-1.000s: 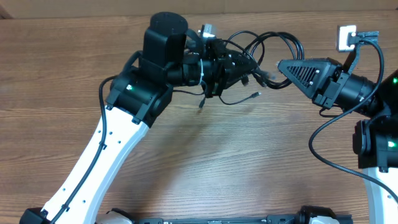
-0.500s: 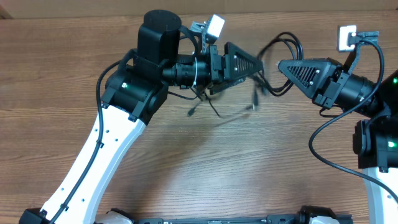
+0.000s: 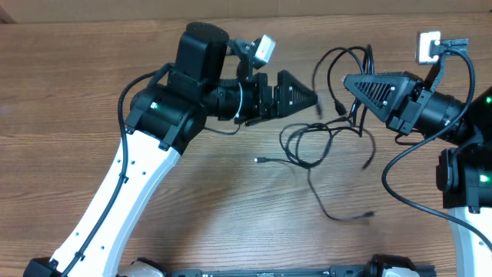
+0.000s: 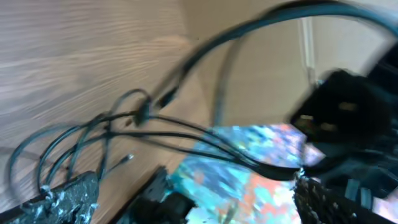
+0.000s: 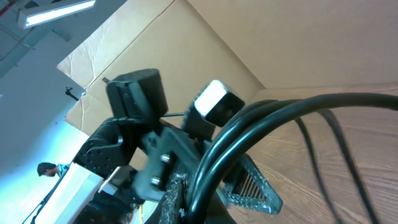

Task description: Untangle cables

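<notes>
Thin black cables [image 3: 311, 145] are seen tangled in loose loops just right of centre, with arcs raised toward the upper right. A silver-tipped plug [image 3: 257, 159] lies leftward; one strand [image 3: 363, 217] trails toward the lower right.

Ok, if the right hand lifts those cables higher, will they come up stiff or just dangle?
Probably floppy: the cables sag in loose loops from the right hand down to the table. Likely light, since thin cords hang from one pinch. The loops look crossed, so the plug end may drag and snag rather than drop free.
</notes>
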Robot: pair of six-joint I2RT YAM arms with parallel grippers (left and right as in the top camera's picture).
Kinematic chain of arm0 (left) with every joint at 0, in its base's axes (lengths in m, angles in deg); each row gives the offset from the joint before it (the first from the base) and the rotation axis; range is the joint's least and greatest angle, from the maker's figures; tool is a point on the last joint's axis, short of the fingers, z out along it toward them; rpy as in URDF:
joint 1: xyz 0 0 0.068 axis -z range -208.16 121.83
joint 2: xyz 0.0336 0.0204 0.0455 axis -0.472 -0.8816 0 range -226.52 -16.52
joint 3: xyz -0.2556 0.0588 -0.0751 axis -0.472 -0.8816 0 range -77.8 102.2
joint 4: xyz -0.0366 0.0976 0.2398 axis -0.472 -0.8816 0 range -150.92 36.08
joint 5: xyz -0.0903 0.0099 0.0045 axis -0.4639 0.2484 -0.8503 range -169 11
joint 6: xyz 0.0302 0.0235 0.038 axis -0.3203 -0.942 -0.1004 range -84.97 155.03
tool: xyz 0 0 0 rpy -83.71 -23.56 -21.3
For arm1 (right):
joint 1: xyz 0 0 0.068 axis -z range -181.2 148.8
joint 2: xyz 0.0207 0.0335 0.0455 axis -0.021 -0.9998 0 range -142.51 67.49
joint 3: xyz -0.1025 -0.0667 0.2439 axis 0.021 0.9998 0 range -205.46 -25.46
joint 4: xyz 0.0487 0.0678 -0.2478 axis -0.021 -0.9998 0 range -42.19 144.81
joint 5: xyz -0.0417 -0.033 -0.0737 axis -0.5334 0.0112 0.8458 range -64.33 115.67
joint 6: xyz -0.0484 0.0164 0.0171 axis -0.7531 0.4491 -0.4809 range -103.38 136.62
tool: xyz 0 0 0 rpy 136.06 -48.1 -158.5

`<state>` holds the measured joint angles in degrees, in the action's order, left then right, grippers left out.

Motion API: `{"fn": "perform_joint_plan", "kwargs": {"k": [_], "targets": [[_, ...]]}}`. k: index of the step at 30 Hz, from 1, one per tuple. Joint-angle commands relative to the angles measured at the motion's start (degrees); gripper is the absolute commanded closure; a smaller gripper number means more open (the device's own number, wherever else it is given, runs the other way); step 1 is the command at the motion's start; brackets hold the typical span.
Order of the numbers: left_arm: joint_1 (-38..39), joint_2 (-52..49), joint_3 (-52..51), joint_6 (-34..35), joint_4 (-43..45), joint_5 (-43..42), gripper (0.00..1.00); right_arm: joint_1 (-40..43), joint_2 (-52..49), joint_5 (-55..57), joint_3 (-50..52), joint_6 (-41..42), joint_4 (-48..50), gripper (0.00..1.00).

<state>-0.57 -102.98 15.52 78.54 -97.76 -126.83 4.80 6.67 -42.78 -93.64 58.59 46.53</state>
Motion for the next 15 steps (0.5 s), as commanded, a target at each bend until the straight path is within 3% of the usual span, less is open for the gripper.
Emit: {"fn": "perform_joint_plan", "kwargs": {"k": [1, 9, 15], "targets": [[-0.31, -0.44, 0.59, -6.16, -1.88, 5.22, 0.00, 0.13, 0.63, 0.24, -0.50, -0.26, 0.72, 0.96], [-0.22, -0.44, 0.59, -30.10, -9.42, 7.13, 0.03, 0.13, 0.63, 0.48, -0.50, 0.20, 1.18, 0.96], [-0.24, -0.44, 0.59, -30.60, -16.61, 27.06, 0.00, 0.13, 0.63, 0.35, -0.50, 2.19, 3.52, 0.96]]}}
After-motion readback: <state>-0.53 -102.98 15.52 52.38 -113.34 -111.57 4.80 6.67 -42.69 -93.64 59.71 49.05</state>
